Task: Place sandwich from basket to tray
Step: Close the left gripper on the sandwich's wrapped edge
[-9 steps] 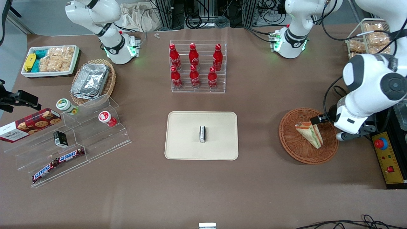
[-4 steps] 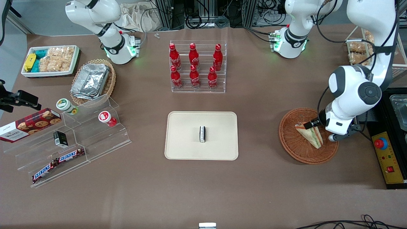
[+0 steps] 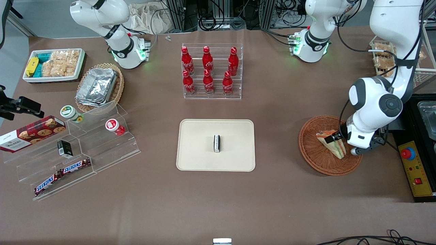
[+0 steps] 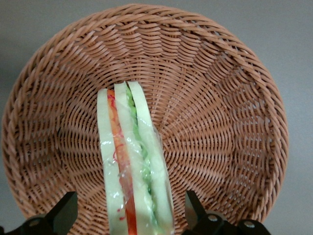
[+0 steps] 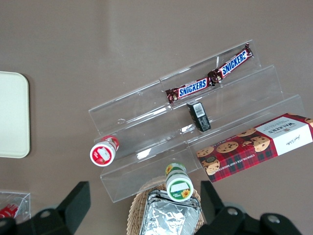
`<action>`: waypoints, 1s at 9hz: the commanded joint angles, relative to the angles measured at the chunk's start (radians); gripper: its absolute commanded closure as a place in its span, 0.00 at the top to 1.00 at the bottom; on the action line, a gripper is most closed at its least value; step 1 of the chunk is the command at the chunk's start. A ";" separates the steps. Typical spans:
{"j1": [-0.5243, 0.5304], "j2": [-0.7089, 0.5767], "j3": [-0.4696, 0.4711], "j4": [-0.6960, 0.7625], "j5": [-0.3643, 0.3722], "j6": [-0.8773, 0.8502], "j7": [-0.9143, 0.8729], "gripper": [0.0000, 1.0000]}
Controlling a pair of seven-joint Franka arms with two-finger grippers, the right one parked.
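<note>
Pincer [image 3: 335, 139] dropping in over the sandwich [image 3: 332, 143], grab not made yet!

Arm has swung in and come lower over the last second, so the pincer now sits right above the basket [image 3: 315, 153], lined up for the pick. Wrist view shows the fingers [image 4: 63, 213] spread wide, one on each side of the wedge and clear of it, holding nothing. Sandwich lies in the basket between them; tray [image 3: 194, 149] waits well off toward the parked arm's end of the table, so I'd say closing comes next.

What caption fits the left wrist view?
Open gripper straddles the wrapped sandwich lying in the wicker basket.
</note>
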State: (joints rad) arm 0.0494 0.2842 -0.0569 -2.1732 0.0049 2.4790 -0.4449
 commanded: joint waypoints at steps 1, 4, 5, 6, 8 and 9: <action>0.017 0.009 -0.004 -0.011 -0.002 0.029 -0.012 0.58; 0.000 -0.037 -0.015 0.030 0.006 -0.073 -0.018 0.04; -0.025 -0.063 -0.015 0.109 0.006 -0.226 -0.020 0.00; -0.026 -0.074 -0.021 0.219 0.006 -0.391 -0.017 0.00; -0.026 -0.097 -0.046 0.465 0.000 -0.706 0.000 0.00; -0.026 -0.097 -0.064 0.578 -0.008 -0.824 0.000 0.00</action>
State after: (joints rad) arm 0.0262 0.1704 -0.1094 -1.7309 0.0048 1.7784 -0.4454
